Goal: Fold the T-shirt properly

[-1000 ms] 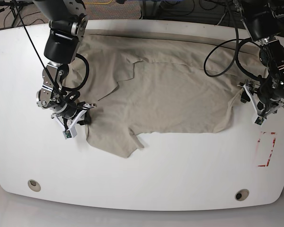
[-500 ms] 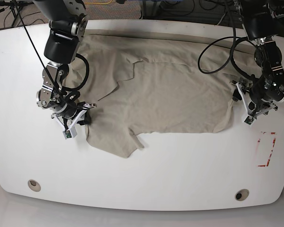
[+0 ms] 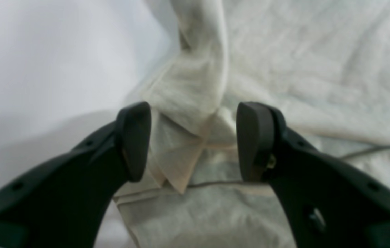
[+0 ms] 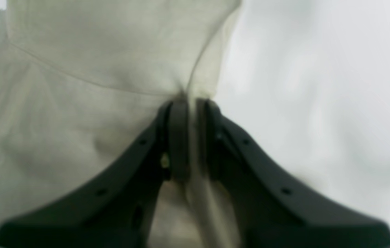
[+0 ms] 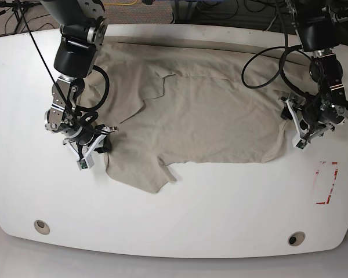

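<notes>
Since a second ago, only the left arm has shifted: its gripper has moved from just off the cloth's edge toward the table's centre and a little farther from the camera, and now sits at the T-shirt's edge on the base view's right. The right arm has stayed put on that view's left.

From the left wrist camera, the left gripper stands well open, its two dark fingers apart on either side of a folded, hemmed corner of the T-shirt. That corner lies between the jaws without being pinched.

From the right wrist camera, the right gripper is nearly closed, clamping a thin ridge of the T-shirt that runs between its pads. In the base view, this right gripper holds the cloth's lower corner on the picture's left.

Spread wrinkled on the white table, the shirt lies with its long axis running across the table from one gripper to the other. One flap is turned back along a diagonal crease near its upper middle, and a pointed lobe hangs toward the near edge.
</notes>
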`<action>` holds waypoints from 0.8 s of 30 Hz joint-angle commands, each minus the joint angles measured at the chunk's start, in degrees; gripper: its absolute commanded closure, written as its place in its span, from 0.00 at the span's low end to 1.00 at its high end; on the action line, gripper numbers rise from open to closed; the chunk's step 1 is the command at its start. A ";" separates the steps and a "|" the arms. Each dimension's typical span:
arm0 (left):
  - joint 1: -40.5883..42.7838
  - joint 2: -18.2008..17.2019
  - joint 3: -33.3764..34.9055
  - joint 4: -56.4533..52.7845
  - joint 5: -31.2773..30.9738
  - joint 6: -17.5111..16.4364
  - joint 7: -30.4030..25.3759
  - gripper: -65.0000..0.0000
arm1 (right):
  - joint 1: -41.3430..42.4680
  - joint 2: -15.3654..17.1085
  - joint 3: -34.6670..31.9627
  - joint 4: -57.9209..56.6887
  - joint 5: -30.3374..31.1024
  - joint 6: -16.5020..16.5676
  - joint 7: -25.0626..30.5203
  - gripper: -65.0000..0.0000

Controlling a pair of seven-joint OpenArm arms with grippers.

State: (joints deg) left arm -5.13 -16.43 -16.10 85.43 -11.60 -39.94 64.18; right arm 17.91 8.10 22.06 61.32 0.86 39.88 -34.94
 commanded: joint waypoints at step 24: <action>-3.01 -2.34 -0.47 0.77 -0.58 -0.06 -1.46 0.44 | -0.11 0.39 0.05 0.61 -0.12 0.12 1.22 0.86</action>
State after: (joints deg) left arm -6.63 -17.80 -16.14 85.41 -11.60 -39.94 63.59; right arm 16.95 8.12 22.11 61.34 1.34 39.86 -33.01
